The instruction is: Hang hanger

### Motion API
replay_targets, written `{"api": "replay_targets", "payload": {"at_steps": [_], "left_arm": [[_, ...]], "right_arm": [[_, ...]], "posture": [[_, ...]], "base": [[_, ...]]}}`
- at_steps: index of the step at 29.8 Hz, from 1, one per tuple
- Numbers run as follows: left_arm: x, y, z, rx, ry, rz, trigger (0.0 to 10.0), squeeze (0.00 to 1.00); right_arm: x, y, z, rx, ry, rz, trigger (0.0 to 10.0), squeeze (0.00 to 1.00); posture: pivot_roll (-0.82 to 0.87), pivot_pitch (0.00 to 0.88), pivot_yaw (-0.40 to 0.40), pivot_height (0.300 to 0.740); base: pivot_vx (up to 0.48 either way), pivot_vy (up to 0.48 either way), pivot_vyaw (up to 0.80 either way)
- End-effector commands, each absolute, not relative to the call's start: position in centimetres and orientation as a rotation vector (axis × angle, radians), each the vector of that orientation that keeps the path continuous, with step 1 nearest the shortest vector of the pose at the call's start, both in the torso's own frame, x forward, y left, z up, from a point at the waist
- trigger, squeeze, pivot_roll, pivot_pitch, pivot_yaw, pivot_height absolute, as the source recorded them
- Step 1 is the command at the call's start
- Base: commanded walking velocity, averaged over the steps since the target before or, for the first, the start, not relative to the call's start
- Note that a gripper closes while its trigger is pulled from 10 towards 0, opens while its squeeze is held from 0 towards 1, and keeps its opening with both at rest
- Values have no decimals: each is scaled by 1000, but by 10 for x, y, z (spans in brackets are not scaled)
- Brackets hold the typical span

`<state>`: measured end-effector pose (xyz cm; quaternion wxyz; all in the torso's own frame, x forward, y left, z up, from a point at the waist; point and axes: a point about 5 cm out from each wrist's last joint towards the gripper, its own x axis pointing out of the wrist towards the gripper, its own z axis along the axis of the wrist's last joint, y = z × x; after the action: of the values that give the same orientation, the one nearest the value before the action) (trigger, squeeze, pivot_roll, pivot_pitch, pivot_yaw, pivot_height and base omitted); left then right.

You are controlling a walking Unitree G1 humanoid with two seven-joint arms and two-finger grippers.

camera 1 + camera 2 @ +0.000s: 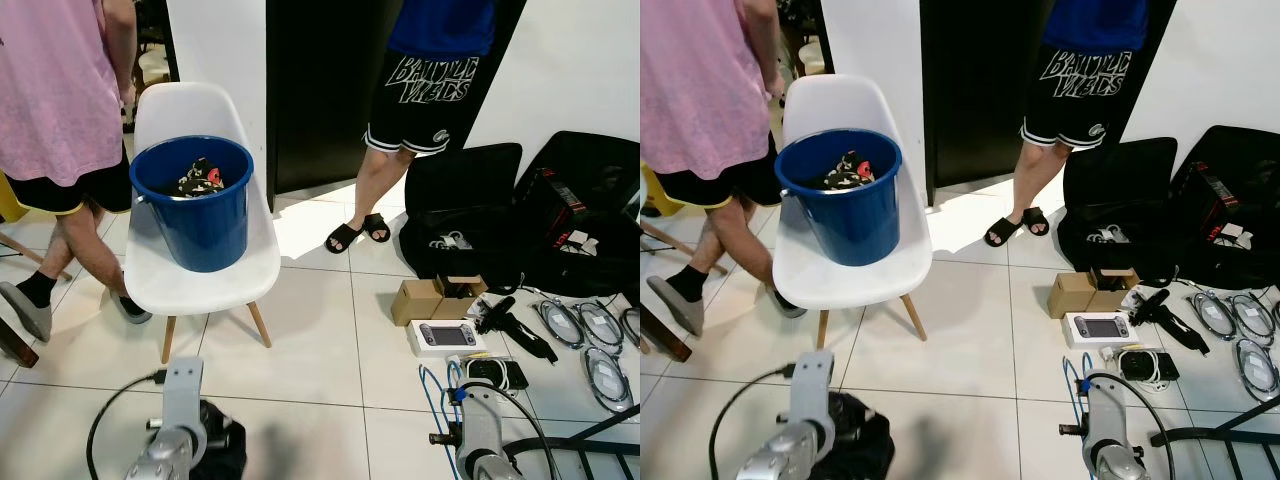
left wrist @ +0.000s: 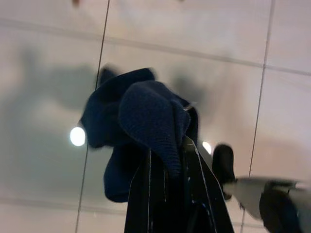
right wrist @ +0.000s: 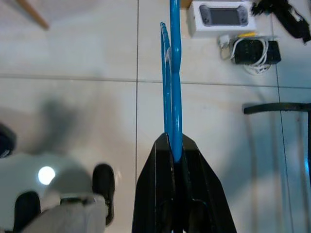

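The right tool (image 3: 175, 155) was clenched on a blue hanger (image 3: 171, 73), whose thin frame ran straight out from between the two black fingers, its long axis in line with them and pointing forward over the tiled floor (image 1: 320, 350). The left tool (image 2: 167, 160) was clamped on a bundle of dark navy cloth (image 2: 141, 116), which hung bunched over its fingertips. Both arms were held low at the robot's front.

Taking the white chair (image 1: 205, 265) as the landmark: it stood ahead of the robot and toward its left, nearer the left arm than the right. A blue bucket (image 1: 195, 205) sat on its seat with some dark patterned cloth inside. A person in a pink shirt (image 1: 55, 90) stood just left of the chair; another person in black shorts (image 1: 425, 95) stood well to its right, by the dark doorway. Further right of the chair, on the floor, lay black bags (image 1: 465, 215), a cardboard box (image 1: 435, 298), a white box (image 1: 445, 337) and coiled cables (image 1: 600, 340).

A black frame with a rail could be made out to the right of the right arm, so the hanging place probably lay there.
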<state>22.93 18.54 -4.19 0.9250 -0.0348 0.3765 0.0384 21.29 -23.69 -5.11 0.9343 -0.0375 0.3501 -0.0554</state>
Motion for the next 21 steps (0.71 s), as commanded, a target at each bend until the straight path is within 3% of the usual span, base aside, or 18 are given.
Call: {"api": "replay_targets", "payload": {"at_steps": [1, 10, 13, 21], "left_arm": [[213, 188, -54, -89, 810, 94, 10000, 0], [202, 192, -63, -76, 822, 104, 10000, 0], [209, 205, -59, -51, 737, 112, 10000, 0], [218, 208, -55, -50, 714, 111, 10000, 0]], "right_arm": [[196, -236, -62, -62, 787, -111, 10000, 0], [169, -232, -79, -22, 893, -102, 10000, 0], [187, -201, -74, 171, 782, -29, 10000, 0], [198, -168, -74, 171, 788, 36, 10000, 0]], "posture": [[20, 130, -85, 740], [34, 153, -87, 740], [42, 160, -88, 740], [48, 143, -88, 740]], "base": [[0, 0, 0], [0, 0, 0], [0, 0, 0], [0, 0, 0]]}}
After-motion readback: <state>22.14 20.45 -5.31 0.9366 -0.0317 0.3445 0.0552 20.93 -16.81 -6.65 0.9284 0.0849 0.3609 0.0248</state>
